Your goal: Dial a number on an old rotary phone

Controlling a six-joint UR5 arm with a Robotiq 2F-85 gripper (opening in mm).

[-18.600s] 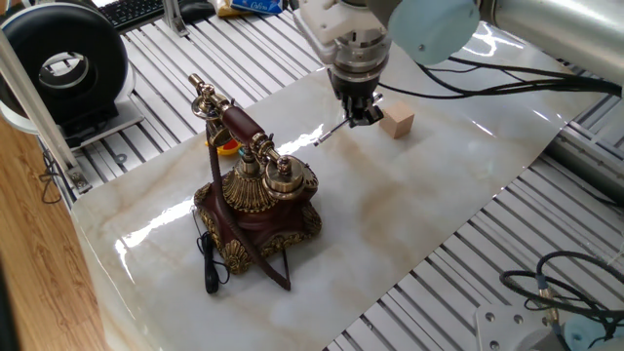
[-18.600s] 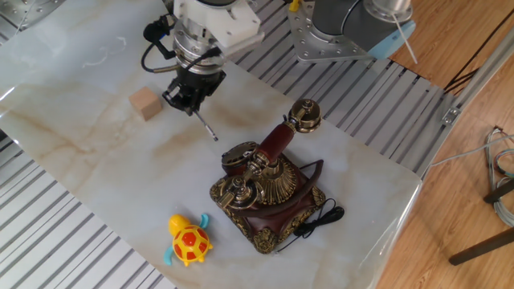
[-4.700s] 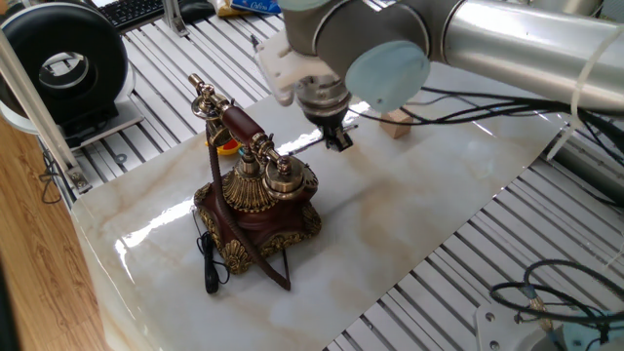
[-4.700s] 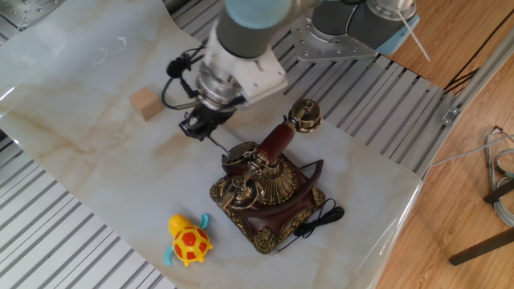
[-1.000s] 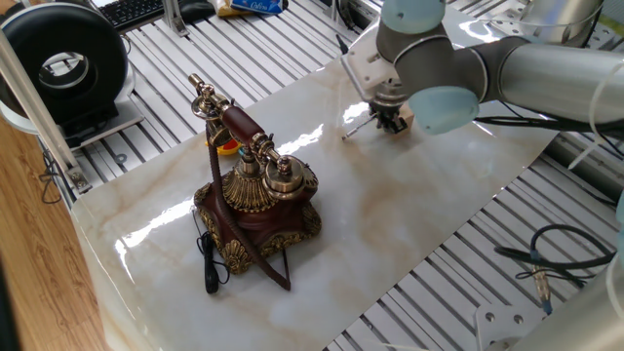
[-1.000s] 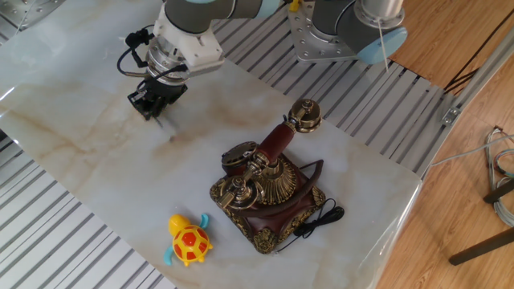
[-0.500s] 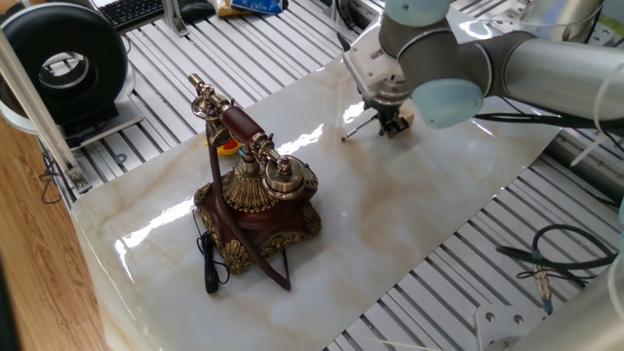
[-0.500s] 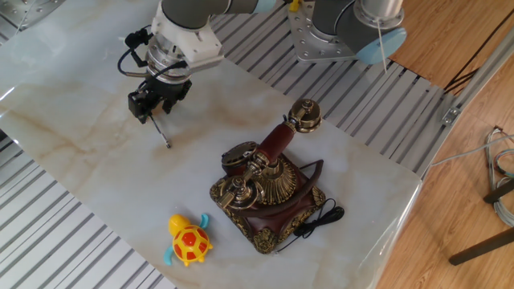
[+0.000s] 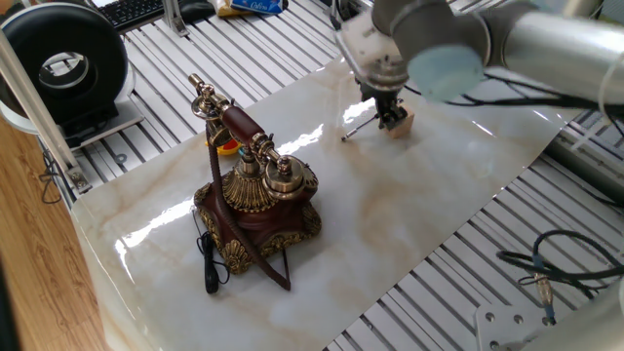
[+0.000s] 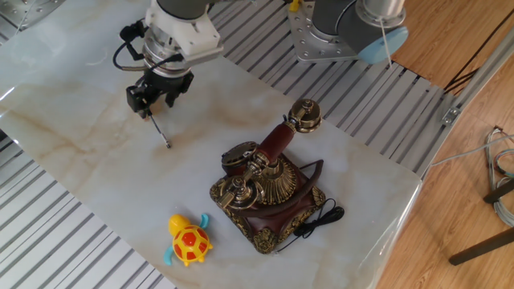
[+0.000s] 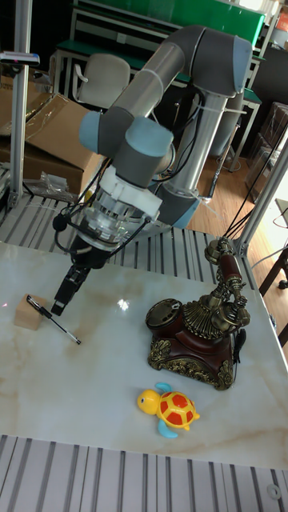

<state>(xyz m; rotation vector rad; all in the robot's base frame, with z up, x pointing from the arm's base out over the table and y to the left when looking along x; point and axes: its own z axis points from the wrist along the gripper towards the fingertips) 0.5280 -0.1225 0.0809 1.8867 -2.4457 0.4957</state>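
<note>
Claw point(image 11: 61, 303) just above wooden block point(image 11: 26, 314) with thin stick point(image 11: 54, 318), fingers look apart, holding nothing. Old rotary phone point(image 9: 255, 205) sits well apart, handset on cradle. Good way: lift straight up, do not bump stick, leave toy turtle point(image 10: 189, 240) alone

A robotics lab: grooved aluminium bench point(image 9: 546, 292), loose cables point(image 9: 565, 268), keyboard point(image 9: 132, 10), cardboard boxes point(image 11: 36, 132)
</note>
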